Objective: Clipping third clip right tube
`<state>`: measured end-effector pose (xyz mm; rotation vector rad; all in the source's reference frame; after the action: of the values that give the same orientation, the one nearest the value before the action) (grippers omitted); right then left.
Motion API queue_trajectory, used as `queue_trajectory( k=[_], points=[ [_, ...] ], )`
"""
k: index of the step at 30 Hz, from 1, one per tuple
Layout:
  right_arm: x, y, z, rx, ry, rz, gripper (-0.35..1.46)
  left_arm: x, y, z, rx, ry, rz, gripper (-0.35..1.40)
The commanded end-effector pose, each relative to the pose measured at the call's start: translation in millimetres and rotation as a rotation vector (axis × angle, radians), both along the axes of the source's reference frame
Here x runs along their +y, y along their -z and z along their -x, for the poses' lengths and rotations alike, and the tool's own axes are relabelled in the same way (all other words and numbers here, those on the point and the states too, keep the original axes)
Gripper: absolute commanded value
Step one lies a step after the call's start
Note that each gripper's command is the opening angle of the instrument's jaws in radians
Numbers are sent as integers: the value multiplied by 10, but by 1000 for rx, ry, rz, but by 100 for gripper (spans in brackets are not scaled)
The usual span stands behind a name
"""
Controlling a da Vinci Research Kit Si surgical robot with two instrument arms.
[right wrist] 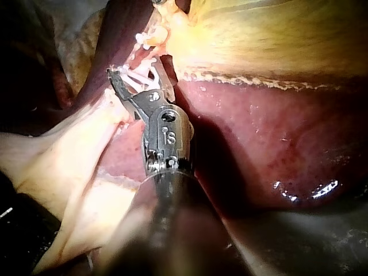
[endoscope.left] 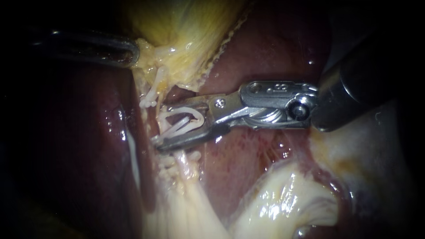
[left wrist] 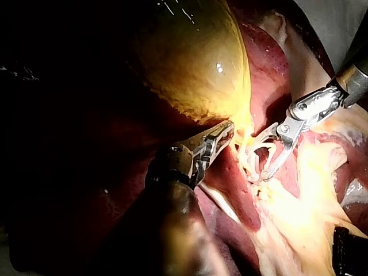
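While the dark left instrument's end effector [left wrist: 229, 127] seems clamped on the lower edge of the swollen yellow-green gallbladder [left wrist: 190, 63], its tip half lost in glare, the silver right instrument's end effector [endoscope.left: 163, 127] is at the placing step. Its two jaws stand wide apart, but each carries one leg of an open white plastic clip [endoscope.left: 188, 120], so they are holding the clip itself. They straddle the pale, stringy tube [endoscope.left: 182, 173], which runs from the gallbladder down beside the dark red liver [endoscope.left: 265, 57]. A small seated clip [endoscope.left: 149, 101] lies on the gallbladder side of the jaws, and more white beading lies just past them on the other side. I judge the clip is positioned but not yet closed. Next, the tube needs to sit deep in the clip's throat, with both leg tips showing beyond it. Then comes a firm squeeze to latch, clear of the neighbouring clips.
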<state>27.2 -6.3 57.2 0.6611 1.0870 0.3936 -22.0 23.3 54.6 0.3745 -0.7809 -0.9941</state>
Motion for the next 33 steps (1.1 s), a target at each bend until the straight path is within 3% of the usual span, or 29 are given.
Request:
queue_trajectory(
  k=[1, 14, 19, 27, 30, 33],
  points=[
    [0, 2, 1, 1, 1, -1, 49, 0, 0, 0, 0, 0, 0, -35],
    [7, 39, 44, 14, 14, -20, 49, 2, -5, -6, 0, -1, 0, -35],
    [14, 28, 59, 8, 8, -17, 49, 2, -5, -7, -1, -1, 0, -35],
    [28, -3, 55, -14, -19, -39, 49, 2, -5, -8, 2, 1, 1, -35],
    [30, -12, 47, -7, -45, -66, 49, 2, -5, -7, 0, 0, 0, -35],
    [27, -20, 34, 33, -78, -112, 49, 2, -5, -6, 0, 0, 0, -35]
  ],
)
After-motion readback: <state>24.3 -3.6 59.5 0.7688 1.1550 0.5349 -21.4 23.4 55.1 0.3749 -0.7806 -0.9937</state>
